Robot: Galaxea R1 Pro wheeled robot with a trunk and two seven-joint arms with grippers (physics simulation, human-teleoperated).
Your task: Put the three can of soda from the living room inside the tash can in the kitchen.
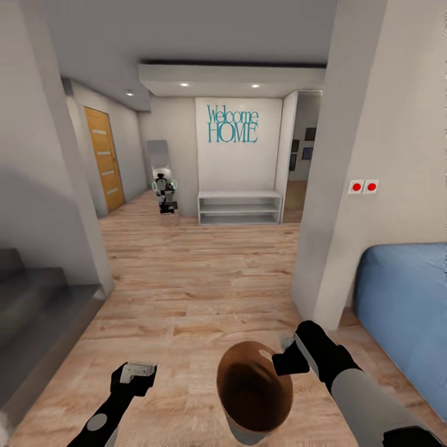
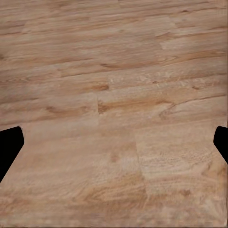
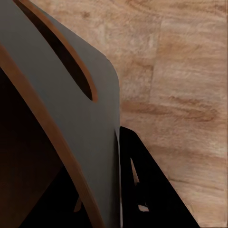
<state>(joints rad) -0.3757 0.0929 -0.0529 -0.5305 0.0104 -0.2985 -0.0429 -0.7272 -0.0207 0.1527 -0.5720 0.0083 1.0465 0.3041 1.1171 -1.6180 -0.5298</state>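
We carry the bin (image 1: 254,394) at bottom centre of the head view, its brown mouth facing up at us. Our right claw (image 1: 287,358) pinches its rim; in the right wrist view the grey wall (image 3: 71,104) with a handle slot sits against a black finger (image 3: 142,190), clamped on it. We judge the bin is held this way so it rides upright and can take cans while we drive.

No soda cans are visible. Our left claw (image 1: 138,372), at lower left, hangs wide and holds nothing, with bare floor (image 2: 114,95) between its fingertips (image 2: 9,147), presumably kept free to pick cans.

Beyond, at upper centre, the far wall reads "Welcome HOME" (image 1: 232,124) in teal above a white shelf (image 1: 239,207). Two red dots (image 1: 363,186) mark a switch plate on the pillar at right, and a blue sofa (image 1: 403,310) fills the right edge.
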